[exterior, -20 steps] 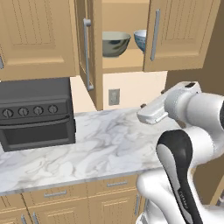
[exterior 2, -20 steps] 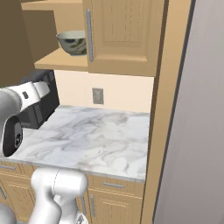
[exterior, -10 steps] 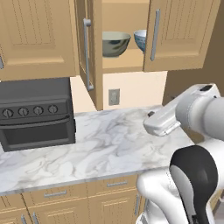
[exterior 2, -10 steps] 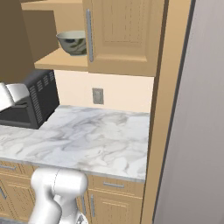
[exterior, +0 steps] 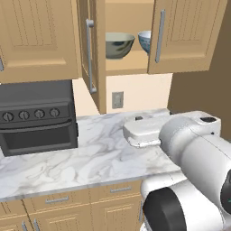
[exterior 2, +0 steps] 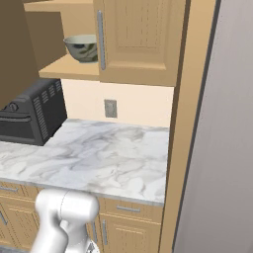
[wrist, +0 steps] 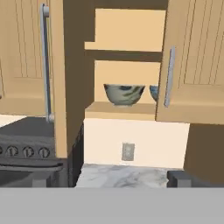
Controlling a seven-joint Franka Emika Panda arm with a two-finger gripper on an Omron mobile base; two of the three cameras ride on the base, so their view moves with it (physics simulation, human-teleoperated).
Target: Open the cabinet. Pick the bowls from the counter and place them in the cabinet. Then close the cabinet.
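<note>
**A:** While just the L door hangs ajar, log the cabinet [exterior: 126, 36]: light oak, raised-panel, tall axis vertical, faces out over the counter [exterior: 90, 158]. L door [wrist: 65, 74] swung edge-on toward cam; R door [exterior: 182, 34] closed. Handles [exterior: 90, 54] long silver bars, vertical.

**B:** Bowls?

**A:** Two, both upright, rims up, on the cabinet floor under the inner shelf [wrist: 124, 54]. Olive-grey bowl [exterior: 118, 44] round, deep, dark blotches on pale wall. Blue-pattern bowl [exterior: 145, 41] just beside it to the right, half hidden behind R door.

**B:** Counter?

**A:** White marble, grey veins, thick pale edge, long axis left-right. Black oven [exterior: 36, 115] w/ knobs on its left end; wall outlet [exterior: 117, 99] above the slab.

**B:** Arm?

**A:** Folded low at right in left base view, white wrist link [exterior: 144, 131] lying roughly level over the counter, hand cam aimed at the cabinet opening.

**B:** Gripper?

**A:** Gripper [wrist: 109, 179]: dark fingertips [wrist: 179, 178] well apart at the hand view's bottom, nothing between them.
</note>
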